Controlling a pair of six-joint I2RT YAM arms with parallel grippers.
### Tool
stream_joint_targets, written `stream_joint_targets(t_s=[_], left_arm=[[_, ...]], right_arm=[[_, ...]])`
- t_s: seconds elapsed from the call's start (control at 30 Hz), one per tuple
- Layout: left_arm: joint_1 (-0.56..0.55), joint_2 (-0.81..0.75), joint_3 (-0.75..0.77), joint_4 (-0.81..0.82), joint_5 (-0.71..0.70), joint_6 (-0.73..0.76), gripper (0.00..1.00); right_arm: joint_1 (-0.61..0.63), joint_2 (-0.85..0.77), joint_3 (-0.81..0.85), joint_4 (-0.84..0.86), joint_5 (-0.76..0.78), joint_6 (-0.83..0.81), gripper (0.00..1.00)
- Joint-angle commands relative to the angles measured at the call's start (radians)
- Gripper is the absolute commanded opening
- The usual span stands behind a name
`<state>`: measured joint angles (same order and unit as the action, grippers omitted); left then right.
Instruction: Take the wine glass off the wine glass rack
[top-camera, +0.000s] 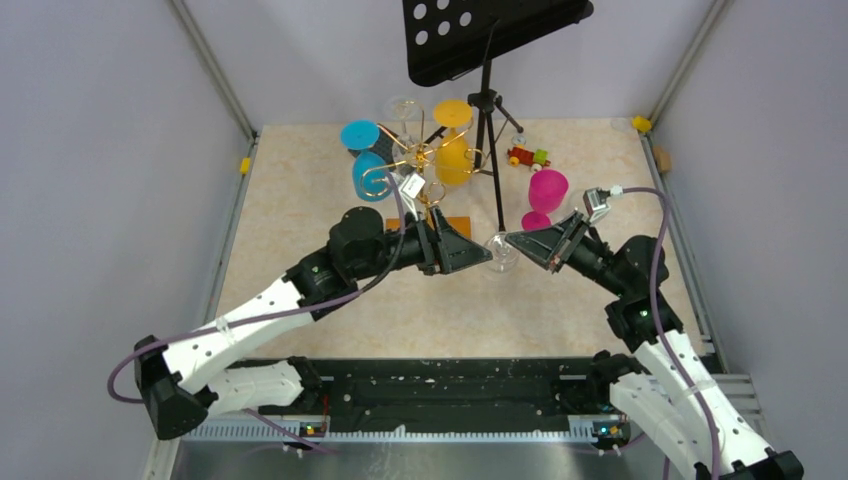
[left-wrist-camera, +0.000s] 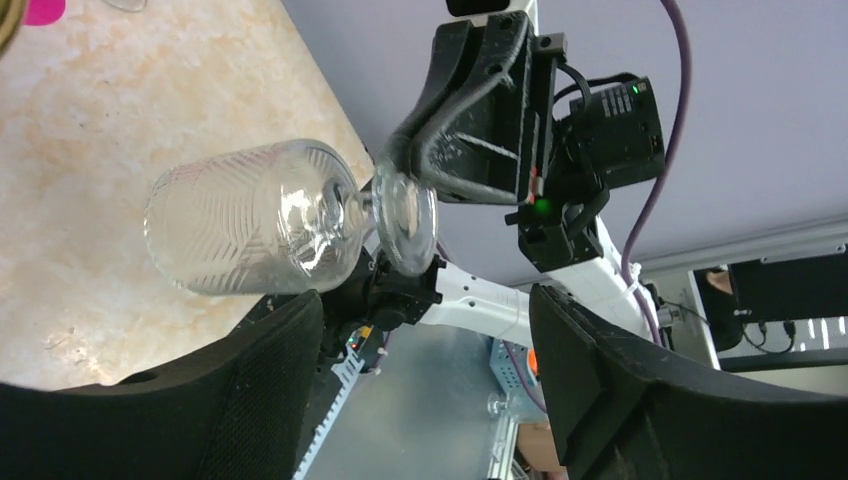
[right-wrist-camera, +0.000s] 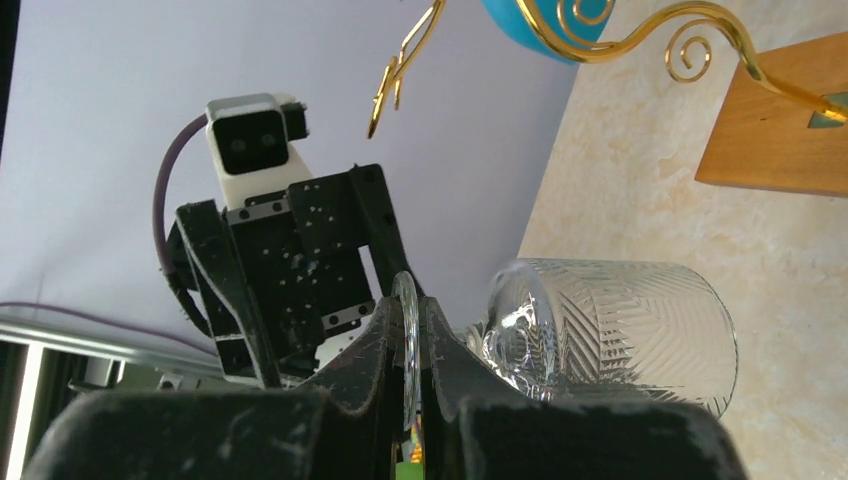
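Table (top-camera: 560, 300): pale stone-patterned top, with the wine glass rack (top-camera: 420, 160) standing toward the far middle. All positions below are given from that rack.

Rack: gold wire arms on a wooden base (right-wrist-camera: 780, 130). Cyan and yellow glasses hang among the arms. The clear wine glass (top-camera: 500, 252) is not on it. The glass lies to the near right of the rack, past the base corner and clear of every wire curl.

Right gripper (right-wrist-camera: 405, 340): further to the rack's near right, reaching in toward it. Its fingers are pressed together on the glass's foot disc and grip the disc edge-on. Nothing else supports the glass.

Left gripper (left-wrist-camera: 425, 310): directly nearside of the rack base, tips just beside the glass foot. Its fingers are spread wide and hold nothing.

Glass: held upside down, bowl (left-wrist-camera: 250, 215) pointing down at the table and foot up. The bowl is well clear of the tabletop.

Handling judgement:
- It is ribbed clear glass or hard plastic, rigid and smooth, and probably light.
- Treat it as breakable, weakest at the short stem.
- The grip on the thin foot leaves the bowl hanging, so it could pivot or slip.
- A hold around the stem, just above the bowl, would be steadier, and the open left fingers are placed to reach it.
- Squeezing the bowl wall should be avoided.
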<state>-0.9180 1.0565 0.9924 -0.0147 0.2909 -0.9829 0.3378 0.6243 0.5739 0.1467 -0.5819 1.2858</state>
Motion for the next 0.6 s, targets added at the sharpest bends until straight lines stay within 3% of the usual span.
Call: stream_joint_targets(t_s=[0.0,0.3,0.57], left_arm=[[-0.016,0.046,-0.004,0.11,-0.002,-0.11,0.74],[-0.021,0.085,0.008,0.124,-0.012,-0.155,0.45],[-0.021,0.128,0.0,0.15,0.03,-0.195,0.26]], right_arm=[[0.02,0.005,-0.022,0.272,-0.056,0.08,0.0],[0.062,0.033,-0.05,0.313,-0.051,0.075,0.0],[0.09,0.061,-0.057,0.328,-0.049,0.048,0.0]])
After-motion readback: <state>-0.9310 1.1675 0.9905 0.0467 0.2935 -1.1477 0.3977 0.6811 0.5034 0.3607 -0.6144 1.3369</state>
